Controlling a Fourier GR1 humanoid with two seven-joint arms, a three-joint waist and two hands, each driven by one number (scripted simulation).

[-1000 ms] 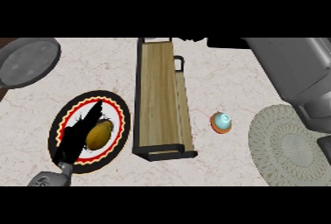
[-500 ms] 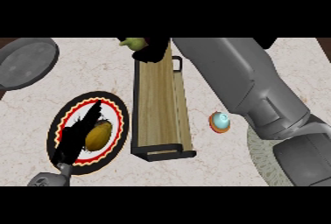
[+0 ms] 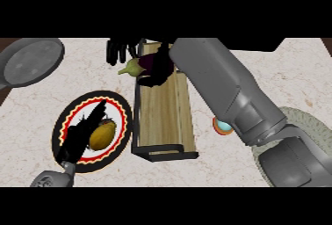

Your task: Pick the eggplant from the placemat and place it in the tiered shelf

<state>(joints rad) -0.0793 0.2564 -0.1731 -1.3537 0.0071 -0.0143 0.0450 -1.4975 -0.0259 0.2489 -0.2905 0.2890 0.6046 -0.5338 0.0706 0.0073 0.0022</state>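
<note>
Head view: right hand (image 3: 123,50) out at the far edge of the worktop, fingers spread open beyond the eggplant and thumb on its near side, letting it go, green stalk end poking toward the left. Eggplant is above the far end of the tiered shelf (image 3: 162,114), a long wooden tray running from the far edge toward the near one, midway across the worktop. Hard to tell whether the eggplant touches the wood or hangs just over it. Off the placement spot's origin altogether: placemat (image 3: 308,127) well apart, by the right edge, partly under the grey forearm.

Left hand (image 3: 81,132) flat and relaxed over the plate (image 3: 123,110) beside the shelf's left wall, grasping nothing, next to a yellow-brown fruit (image 3: 103,135).

Risks, as judgement only:
- Sits close to the shelf's far left corner, stalk already past the left wall; being let go there, could tip over the rim and roll onto the worktop toward the pan (image 3: 29,61) in the far left corner.
- Rounded body on smooth boards; released at a tilt, may roll along the tray.
- Forearm crosses just above the small blue cup (image 3: 224,127) right of the shelf; a low pull-back could knock it.
- Dragging fingers out sideways could nudge the shelf itself.
</note>
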